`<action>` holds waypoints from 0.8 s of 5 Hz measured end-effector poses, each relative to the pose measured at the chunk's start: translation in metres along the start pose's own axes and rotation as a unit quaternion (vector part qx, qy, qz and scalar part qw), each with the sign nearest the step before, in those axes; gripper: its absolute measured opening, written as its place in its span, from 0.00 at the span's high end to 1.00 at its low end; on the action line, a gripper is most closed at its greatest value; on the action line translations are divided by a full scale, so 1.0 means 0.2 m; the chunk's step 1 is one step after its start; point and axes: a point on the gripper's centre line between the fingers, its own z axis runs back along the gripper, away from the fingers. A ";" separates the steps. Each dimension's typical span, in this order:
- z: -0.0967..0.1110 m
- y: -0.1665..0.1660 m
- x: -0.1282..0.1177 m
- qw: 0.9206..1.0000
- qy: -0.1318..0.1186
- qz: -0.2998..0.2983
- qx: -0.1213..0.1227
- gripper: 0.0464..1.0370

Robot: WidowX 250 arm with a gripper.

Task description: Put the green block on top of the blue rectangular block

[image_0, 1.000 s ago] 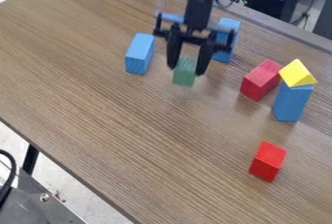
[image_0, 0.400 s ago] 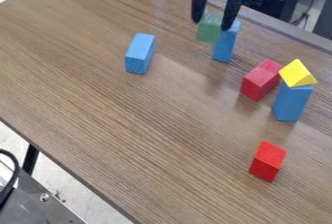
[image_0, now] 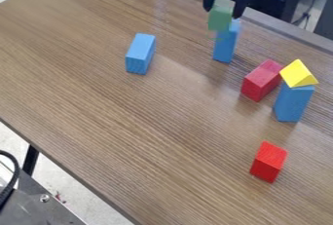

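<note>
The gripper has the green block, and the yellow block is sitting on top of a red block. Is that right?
Not quite. The yellow block is sitting on top of a blue block, not a red one, as the camera view shows. The gripper does have the green block.

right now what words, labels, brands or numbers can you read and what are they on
None can be read: the green block, the blue blocks, the red blocks and the yellow block show no lettering that I can make out.
</note>
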 end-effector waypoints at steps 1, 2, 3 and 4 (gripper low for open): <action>-0.01 -0.01 0.04 1.000 0.007 -0.001 0.000 0.52; -0.01 -0.02 0.06 1.000 0.010 -0.001 0.001 0.52; 0.00 -0.03 0.08 1.000 0.007 -0.002 0.000 0.52; -0.02 -0.04 0.10 1.000 0.014 -0.002 0.000 0.52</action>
